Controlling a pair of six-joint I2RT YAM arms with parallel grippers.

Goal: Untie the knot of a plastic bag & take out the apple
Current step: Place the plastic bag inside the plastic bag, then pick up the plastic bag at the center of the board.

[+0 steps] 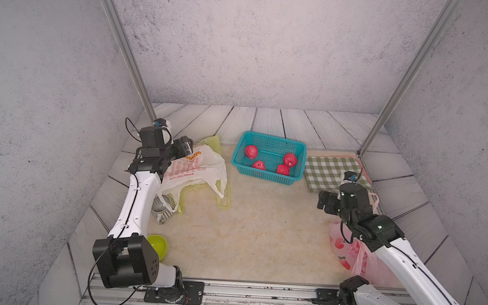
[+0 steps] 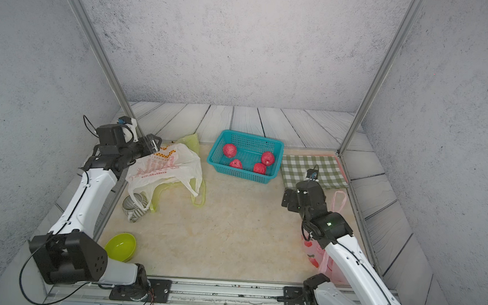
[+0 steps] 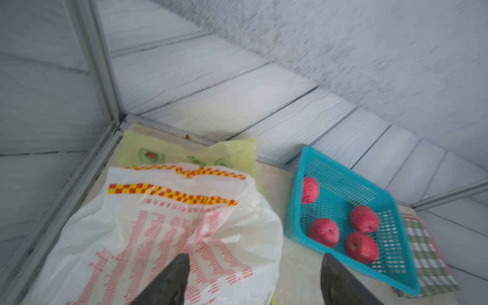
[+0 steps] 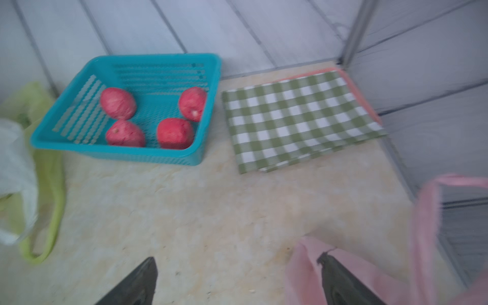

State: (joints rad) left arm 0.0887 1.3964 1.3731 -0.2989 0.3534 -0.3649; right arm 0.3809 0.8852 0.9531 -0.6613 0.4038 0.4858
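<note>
A white plastic bag (image 1: 195, 167) with red print lies flat at the left, its handles loose on the mat; no knot shows. My left gripper (image 3: 256, 256) hovers open high above this bag (image 3: 163, 232), with nothing between its fingers. A pink plastic bag (image 1: 347, 252) lies at the right, partly under my right arm. My right gripper (image 4: 236, 258) is open above the mat, one finger over the pink bag's edge (image 4: 306, 264). Several red apples (image 1: 251, 151) sit in a teal basket (image 1: 267, 178) at the back middle. In both top views the grippers (image 2: 153, 144) (image 2: 287, 201) stand far apart.
A pale green bag (image 1: 211, 142) lies under the white one. A striped grey pot (image 1: 162, 209) and a lime bowl (image 2: 121, 246) stand by the left arm. A green checked cloth (image 1: 334, 170) lies right of the basket. Metal posts (image 1: 149, 109) mark the back corners.
</note>
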